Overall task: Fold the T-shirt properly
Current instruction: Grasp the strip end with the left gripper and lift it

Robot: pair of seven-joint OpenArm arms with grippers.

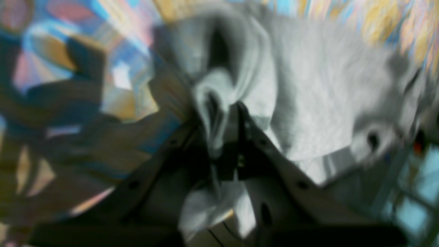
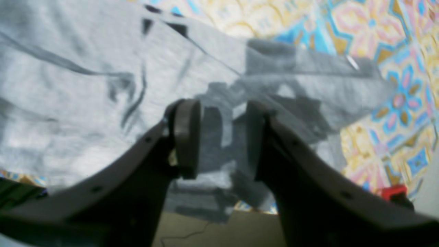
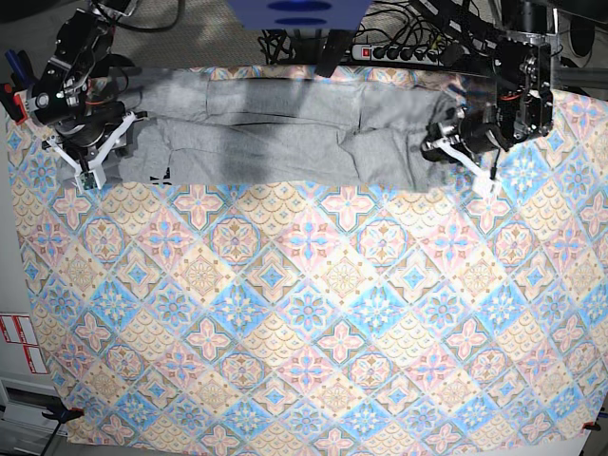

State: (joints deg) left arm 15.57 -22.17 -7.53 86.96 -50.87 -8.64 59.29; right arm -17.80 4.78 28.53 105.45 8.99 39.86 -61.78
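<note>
Left claw point(image 1: 236, 113) clamped on bunched T-shirt point(image 3: 285, 142) edge | right claw point(image 2: 223, 137) apart above cloth | left edge should be pulled outward while right claw stays still.

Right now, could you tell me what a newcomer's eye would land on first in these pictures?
The pastel floral-tile tablecloth fills nearly the whole base view. Along its far edge lies the grey T-shirt, folded into a long band. At each end sits an arm: the left gripper pinches bunched fabric, while the right gripper stands open over the cloth.
</note>
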